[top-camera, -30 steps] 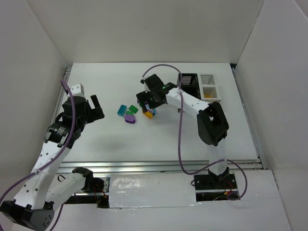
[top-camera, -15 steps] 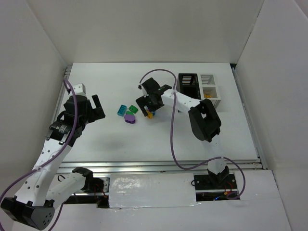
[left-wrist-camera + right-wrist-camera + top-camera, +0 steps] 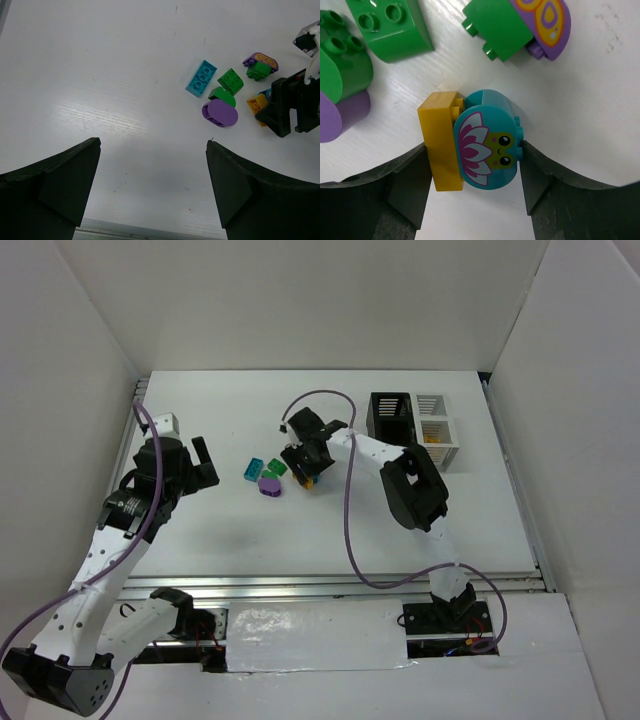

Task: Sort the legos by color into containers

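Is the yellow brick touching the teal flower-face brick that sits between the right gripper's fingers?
Touching. The right wrist view shows the yellow brick pressed flush against the teal brick along one side, with no gap visible between them.

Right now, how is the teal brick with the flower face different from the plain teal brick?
The flower brick has a pink flower with a face printed on it; the plain brick shows only studs. The flower brick is rounded, with a yellow brick against its side; the plain brick is a flat rectangle. The flower brick sits pinched in the right gripper; the plain brick lies away from it. Both are teal.
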### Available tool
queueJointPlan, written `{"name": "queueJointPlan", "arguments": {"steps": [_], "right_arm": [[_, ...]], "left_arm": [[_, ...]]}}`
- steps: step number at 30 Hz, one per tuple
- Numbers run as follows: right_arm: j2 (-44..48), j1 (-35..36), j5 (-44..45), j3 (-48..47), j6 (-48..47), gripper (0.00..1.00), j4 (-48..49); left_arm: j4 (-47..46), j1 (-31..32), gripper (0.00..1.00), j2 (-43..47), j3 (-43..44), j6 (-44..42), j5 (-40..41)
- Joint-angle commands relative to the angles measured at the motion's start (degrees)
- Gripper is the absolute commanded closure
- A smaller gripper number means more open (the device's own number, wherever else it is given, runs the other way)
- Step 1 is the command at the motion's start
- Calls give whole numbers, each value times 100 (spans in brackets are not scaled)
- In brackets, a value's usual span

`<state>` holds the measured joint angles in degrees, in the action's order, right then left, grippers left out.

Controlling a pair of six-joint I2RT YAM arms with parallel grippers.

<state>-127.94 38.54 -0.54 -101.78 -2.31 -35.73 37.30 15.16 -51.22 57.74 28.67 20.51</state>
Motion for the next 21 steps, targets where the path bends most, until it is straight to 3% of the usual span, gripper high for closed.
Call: {"name": "queueJointPlan", "arguments": {"steps": [1,5,8,11,12,16,21], "right_arm": [[584,127,281,271,160,74,4],[1586,215,160,1183,467,75,258],[2570,416,-270,1825,626,75,697],[3397,759,-456,2379,784,75,1216],[3720,847,-456,2495,915,75,1461],[4347,1111,-535,2970,1250,75,1990],[4831,1498,-334,3190,1435,75,2500]], "left_arm": [[-153,-39,1,16,10,-71,-56],[-179,-39,1,33,10,-45,-170],[-249,-39,0,-37,114,16,-879],[-451,-39,0,-160,264,235,-2259],[-582,-31,1,-195,273,297,-3071],[-1433,-30,1,-327,300,858,-4700],[-2375,-22,0,-406,142,1668,-5680]]}}
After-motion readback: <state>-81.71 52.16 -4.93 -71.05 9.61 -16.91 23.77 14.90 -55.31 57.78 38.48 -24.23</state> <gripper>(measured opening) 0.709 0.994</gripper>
